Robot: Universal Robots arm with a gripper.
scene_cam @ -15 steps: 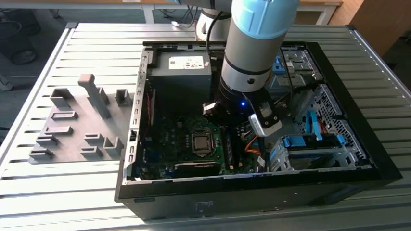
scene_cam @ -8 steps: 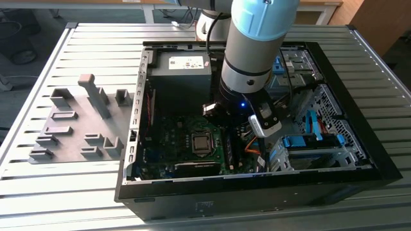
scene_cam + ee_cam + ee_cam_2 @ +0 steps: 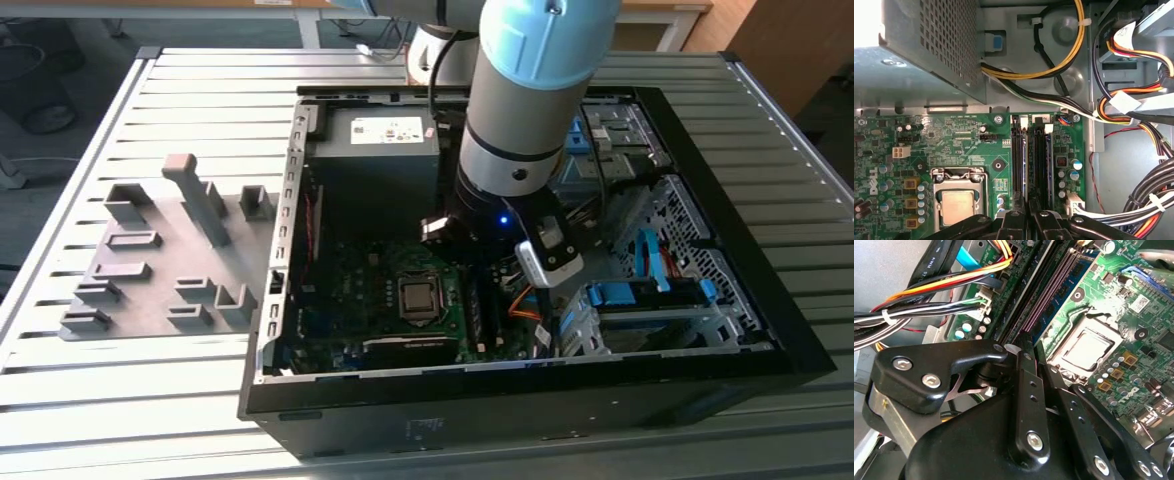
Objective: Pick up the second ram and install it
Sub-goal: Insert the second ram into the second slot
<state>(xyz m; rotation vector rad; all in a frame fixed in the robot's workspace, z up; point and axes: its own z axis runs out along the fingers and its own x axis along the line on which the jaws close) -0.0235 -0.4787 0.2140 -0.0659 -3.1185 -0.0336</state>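
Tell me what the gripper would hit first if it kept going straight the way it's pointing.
Probably the memory slots on the motherboard. In the first wrist view the gripper points right at them, beside the processor socket. How far off they are is unclear.

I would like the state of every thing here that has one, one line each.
Gripper: low over the RAM slots.
RAM slots: sticks appear seated in them.
CPU socket: retention frame closed.
Computer case: side open, lying flat.
Grey tray: on the table beside the case.
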